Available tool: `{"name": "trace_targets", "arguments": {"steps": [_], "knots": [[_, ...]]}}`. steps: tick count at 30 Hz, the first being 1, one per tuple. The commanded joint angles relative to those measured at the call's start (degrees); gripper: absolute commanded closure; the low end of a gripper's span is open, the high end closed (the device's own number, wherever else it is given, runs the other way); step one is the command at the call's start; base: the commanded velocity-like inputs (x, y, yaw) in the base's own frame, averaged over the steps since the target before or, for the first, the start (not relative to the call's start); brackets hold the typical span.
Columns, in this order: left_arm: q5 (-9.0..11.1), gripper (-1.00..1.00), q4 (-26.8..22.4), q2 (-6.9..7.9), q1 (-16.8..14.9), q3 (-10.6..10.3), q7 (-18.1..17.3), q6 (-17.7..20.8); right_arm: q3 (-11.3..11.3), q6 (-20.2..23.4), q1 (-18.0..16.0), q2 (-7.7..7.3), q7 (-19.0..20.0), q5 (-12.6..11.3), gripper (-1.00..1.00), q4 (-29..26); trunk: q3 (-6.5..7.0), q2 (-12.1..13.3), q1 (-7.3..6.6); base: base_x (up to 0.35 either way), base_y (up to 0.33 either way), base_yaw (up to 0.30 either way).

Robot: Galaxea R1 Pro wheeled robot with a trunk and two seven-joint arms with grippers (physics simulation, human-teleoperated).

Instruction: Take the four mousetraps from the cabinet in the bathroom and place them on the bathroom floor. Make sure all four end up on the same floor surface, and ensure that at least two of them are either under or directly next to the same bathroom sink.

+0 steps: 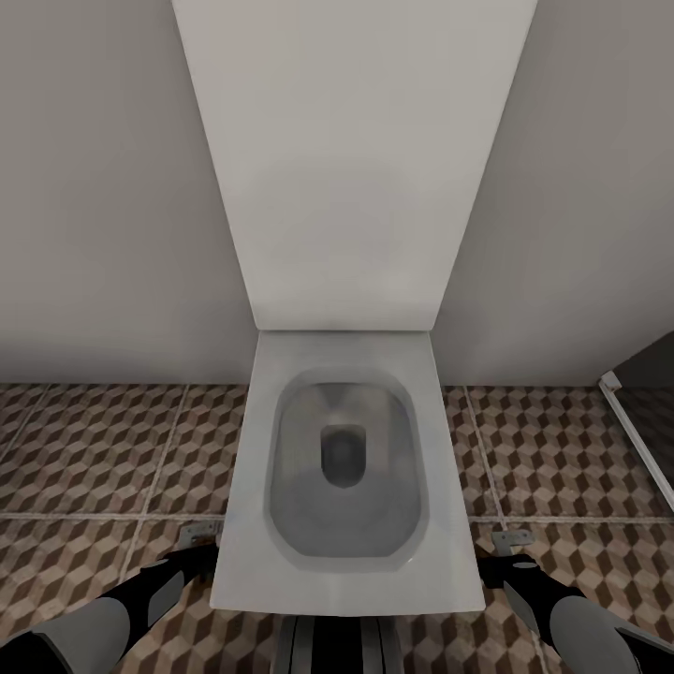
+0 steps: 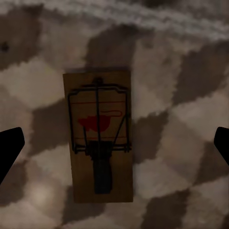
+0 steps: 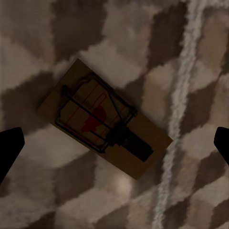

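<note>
fingers on my left gripper [image 2: 114, 143] spread wide, holding nothing, one mousetrap [image 2: 100, 136] flat on the bathroom floor [image 2: 191, 119] between them. right gripper [image 3: 114, 145] same, wide apart and empty over another mousetrap [image 3: 104, 119].

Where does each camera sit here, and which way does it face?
Head view: on the head, looking down at a toilet, both forearms at the lower corners.
Left wrist view: above the bathroom floor, facing a mousetrap; the left claw is open.
Right wrist view: likewise over another mousetrap; the right claw is open.
Shared: cube-pattern tiles.
</note>
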Motion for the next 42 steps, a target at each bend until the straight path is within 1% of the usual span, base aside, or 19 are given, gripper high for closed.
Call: {"name": "trace_targets", "arguments": {"steps": [1, 5, 9, 16, 30, 42], "knots": [[0.59, -1.0, -0.03, 0.03, -0.02, -0.47, -0.02, -0.05, -0.41, 0.24, -0.02, 0.02, -0.09, 0.6, -1.0, -0.05, -0.03, -0.01, -0.01, 0.0, 0.0, 0.0], [0.81, -1.0, -0.03, -0.01, -0.02, -0.42, 0.28, 0.01, -0.41, 0.24, -0.02, 0.02, -0.09, 0.6, -1.0, -0.05, -0.03, -0.01, -0.01, -0.022, 0.0, 0.0], [1.0, -1.0, -0.03, -0.04, -0.02, -0.39, 1.2, 0.02, -0.41, 0.23, -0.02, 0.04, -0.09, 0.6, -1.0, -0.05, -0.03, -0.01, -0.01, -0.179, 0.0, 0.0], [1.13, -1.0, -0.03, -0.05, -0.02, -0.37, 2.28, 0.06, -0.41, 0.23, -0.02, 0.02, -0.09, 0.6, -1.0, -0.05, -0.03, -0.01, -0.01, -0.292, 0.0, 0.0], [1.1, -1.0, -0.03, -0.06, -0.02, -0.37, 2.49, -0.01, -0.41, 0.09, -0.02, 0.02, -0.09, 0.62, -1.0, -0.05, -0.03, -0.01, -0.01, -0.289, 0.0, 0.0], [1.08, -1.0, -0.1, -0.06, -0.02, -0.37, 2.5, -0.1, -0.47, -2.35, -0.02, -0.05, -0.09, 0.77, -1.0, -0.05, -0.03, -0.01, -0.01, -0.059, 0.0, 0.0]]}}
